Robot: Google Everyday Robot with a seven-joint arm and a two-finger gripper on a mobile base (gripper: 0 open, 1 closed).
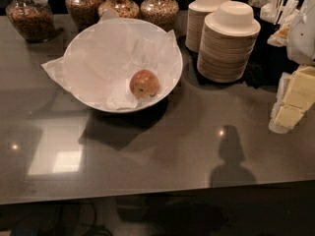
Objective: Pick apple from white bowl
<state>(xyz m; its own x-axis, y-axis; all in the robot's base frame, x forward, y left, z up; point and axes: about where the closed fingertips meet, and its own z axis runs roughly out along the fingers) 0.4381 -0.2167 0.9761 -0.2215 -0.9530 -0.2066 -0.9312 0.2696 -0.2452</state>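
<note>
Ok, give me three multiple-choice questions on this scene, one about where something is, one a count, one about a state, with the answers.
1. Where does the apple lie?
A. in the white bowl, on its paper lining, toward the near right side
B. inside a glass jar
C. on top of a bowl stack

2. How many stacks of beige disposable bowls stand to the right of the white bowl?
A. one
B. two
C. four

3. What is the state of the gripper?
A. holding the apple
B. inside the white bowl
C. at the right edge of the view, apart from the apple

Answers:
1 A, the apple rests on the paper inside the rim.
2 B, two stacks stand side by side.
3 C, the gripper is far to the right while the apple lies untouched in the bowl.
</note>
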